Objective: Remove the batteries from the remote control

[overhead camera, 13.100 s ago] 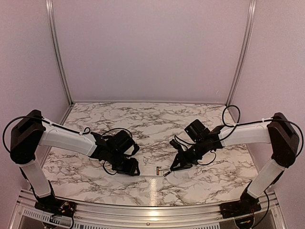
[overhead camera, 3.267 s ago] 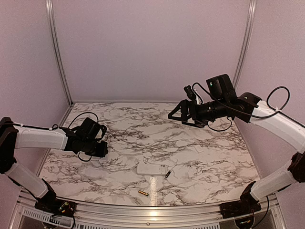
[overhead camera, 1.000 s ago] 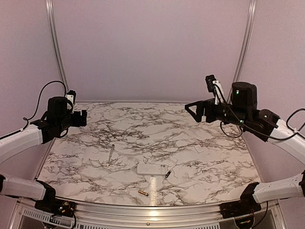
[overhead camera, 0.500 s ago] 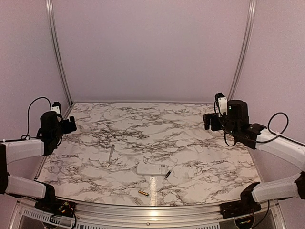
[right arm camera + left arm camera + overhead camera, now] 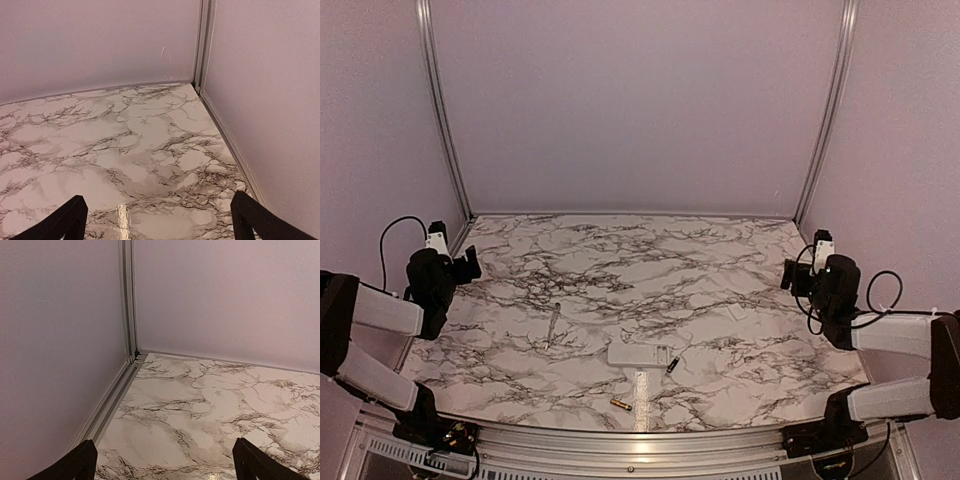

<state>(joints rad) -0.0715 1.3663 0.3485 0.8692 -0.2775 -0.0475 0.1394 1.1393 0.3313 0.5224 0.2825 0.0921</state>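
The white remote control (image 5: 638,355) lies flat near the table's front middle. A dark battery (image 5: 672,366) rests just off its right end. A golden-orange battery (image 5: 620,404) lies closer to the front edge. Both arms are folded back at the table's sides, far from these. My left gripper (image 5: 468,263) is at the left edge and my right gripper (image 5: 792,276) at the right edge. In the wrist views the left gripper (image 5: 167,465) and right gripper (image 5: 160,222) stand open, with only bare marble between the fingers.
A thin grey metal rod (image 5: 553,325) lies left of the remote. A small flat white piece (image 5: 737,312) sits on the right half of the table. Aluminium rails (image 5: 128,300) run up the back corners, and walls close in three sides.
Both arms have come up from the remote and drawn back to the table's sides. The right arm moved most in the last half second. The remote has not moved, but the golden-orange battery has moved from its right end toward the front edge.
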